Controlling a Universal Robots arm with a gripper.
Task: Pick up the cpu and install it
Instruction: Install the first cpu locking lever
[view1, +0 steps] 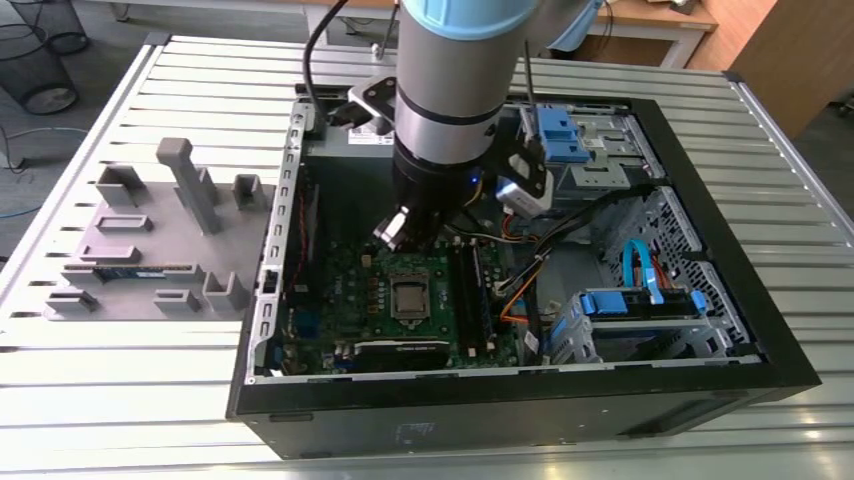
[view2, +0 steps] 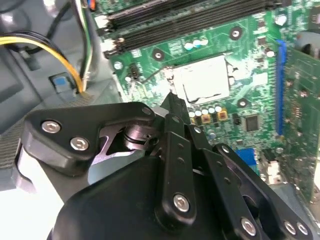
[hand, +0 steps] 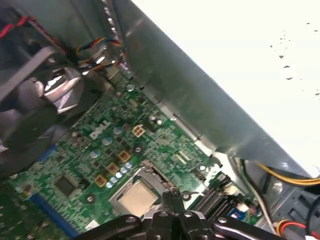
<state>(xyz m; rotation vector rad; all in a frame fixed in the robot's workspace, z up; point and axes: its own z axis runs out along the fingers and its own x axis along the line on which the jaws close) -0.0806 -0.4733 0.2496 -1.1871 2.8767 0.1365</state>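
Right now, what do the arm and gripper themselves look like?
The arm is a thick cylinder, silver-grey with a light blue cap and black bands. A black cable runs along it. The gripper is matte black, built of flat linkage bars joined with silver screws in both wrist views.

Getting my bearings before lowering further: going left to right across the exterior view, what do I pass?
Wire bin → grey parts fixture → motherboard with the cpu in its socket → blue drive cage → table.
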